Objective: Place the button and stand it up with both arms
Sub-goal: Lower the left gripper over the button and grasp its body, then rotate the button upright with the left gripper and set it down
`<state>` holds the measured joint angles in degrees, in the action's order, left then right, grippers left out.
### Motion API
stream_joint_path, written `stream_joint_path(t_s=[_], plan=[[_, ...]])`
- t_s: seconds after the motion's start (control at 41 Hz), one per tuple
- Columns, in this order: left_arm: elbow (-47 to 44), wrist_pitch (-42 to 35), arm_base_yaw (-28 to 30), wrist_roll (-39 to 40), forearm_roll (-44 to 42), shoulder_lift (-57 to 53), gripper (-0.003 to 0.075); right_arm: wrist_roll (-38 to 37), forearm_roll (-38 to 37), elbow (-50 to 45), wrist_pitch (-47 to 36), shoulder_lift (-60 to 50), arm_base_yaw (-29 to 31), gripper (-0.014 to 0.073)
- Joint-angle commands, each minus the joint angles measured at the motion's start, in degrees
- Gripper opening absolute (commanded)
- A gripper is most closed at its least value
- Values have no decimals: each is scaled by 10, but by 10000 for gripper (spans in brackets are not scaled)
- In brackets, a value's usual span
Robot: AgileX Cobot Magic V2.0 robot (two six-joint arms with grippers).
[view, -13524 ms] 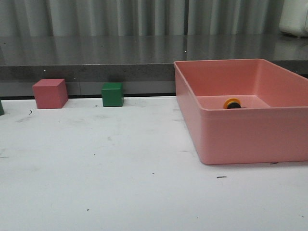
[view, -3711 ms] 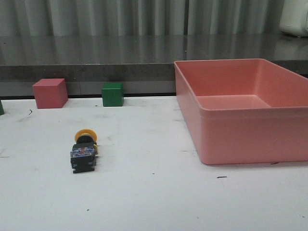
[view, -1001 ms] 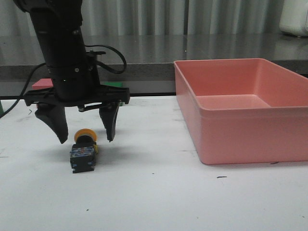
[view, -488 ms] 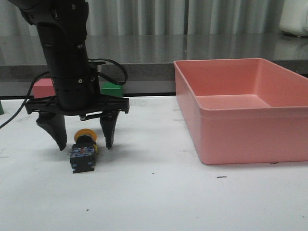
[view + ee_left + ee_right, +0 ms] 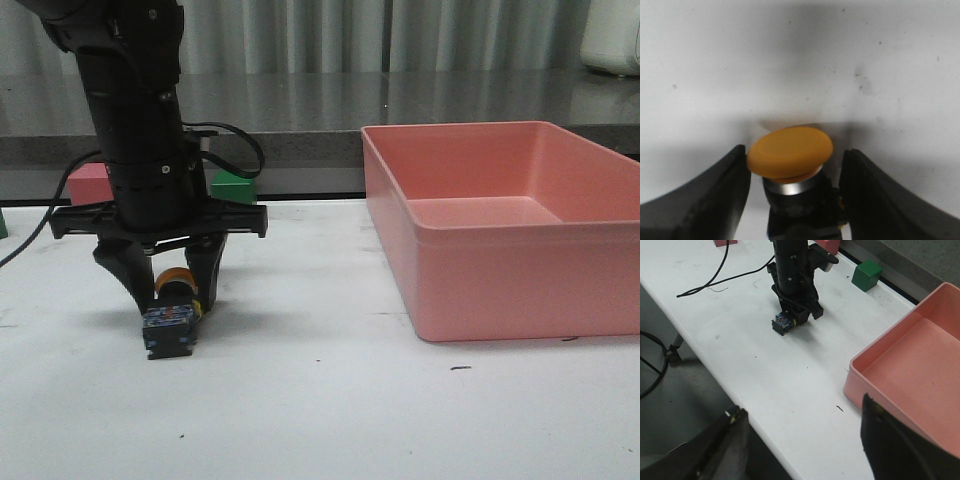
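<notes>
The button (image 5: 172,312) lies on its side on the white surface (image 5: 320,400), at its left half, well apart from the pink bin (image 5: 510,225). Its yellow cap points away from the camera, toward the back edge; the black block base with blue contacts faces the camera. The left gripper (image 5: 170,290) stands vertical over the button, jaws drawn in narrow around the collar and cap. In the left wrist view the two black fingers (image 5: 705,200) flank the yellow cap (image 5: 790,151): one finger touches the cap rim, the other sits just beside it with a thin gap showing. A silver ring shows under the cap. Behind the left arm, the green cube (image 5: 232,185) and the pink cube (image 5: 88,180) are partly hidden at the back edge. The right gripper (image 5: 800,440) hangs high over the near edge of the surface, jaws spread wide and holding nothing.
</notes>
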<state>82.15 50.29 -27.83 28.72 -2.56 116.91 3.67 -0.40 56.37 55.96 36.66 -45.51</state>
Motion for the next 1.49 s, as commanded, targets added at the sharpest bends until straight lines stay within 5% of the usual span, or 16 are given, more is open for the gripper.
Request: stream_joint_path(t_s=[0.0,0.415,0.61,1.001,1.221,1.465], plan=[[16,-2,-2,6,2,-28,290,4,0,14,-36,2,1,500],[16,22,-4,1,-46,-46,186,4,0,14,-36,2,1,500],[14,44,-4,-61,-54,-104,186,4,0,14,-36,2,1,500],[-91,-45,53,-193,-18,-270,186,4,0,14,-36,2,1,500],[-192,-136,114,-232,-8,-356,186,4,0,14,-36,2,1,500],[-363,-404,119,-236,-22,-464,186,4,0,14,-36,2,1,500]])
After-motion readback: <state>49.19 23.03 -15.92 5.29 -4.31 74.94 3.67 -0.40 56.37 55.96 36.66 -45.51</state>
